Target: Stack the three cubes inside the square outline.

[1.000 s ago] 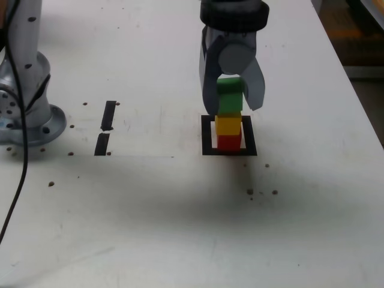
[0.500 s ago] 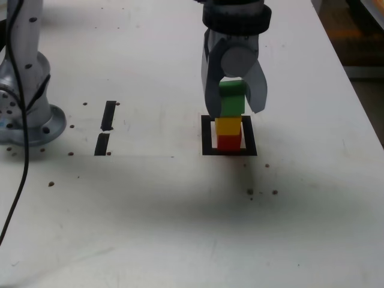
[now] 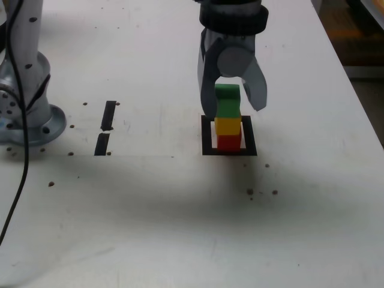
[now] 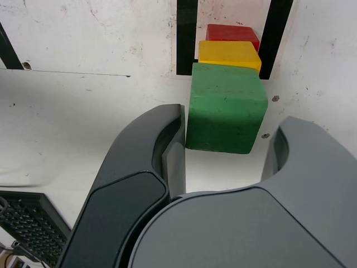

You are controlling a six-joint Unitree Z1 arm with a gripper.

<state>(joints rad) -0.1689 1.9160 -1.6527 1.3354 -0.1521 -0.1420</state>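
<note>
Your jaws stand spread around the green cube (image 4: 226, 106) — a gap shows on one side — leaving it atop yellow (image 3: 228, 126) and red (image 3: 227, 142) inside the outline (image 3: 207, 135).

Three cubes stacked upright: red cube (image 3: 228, 143) at bottom, yellow cube (image 3: 228, 126) on it, green cube (image 3: 227, 101) on top. Stack sits inside the black square outline (image 3: 207, 134), white centre.

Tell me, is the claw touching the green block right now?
Cannot tell fully. In the wrist view, one finger of the claw lies against the green block, with no clear gap, while the other finger stands plainly apart from it.
</note>
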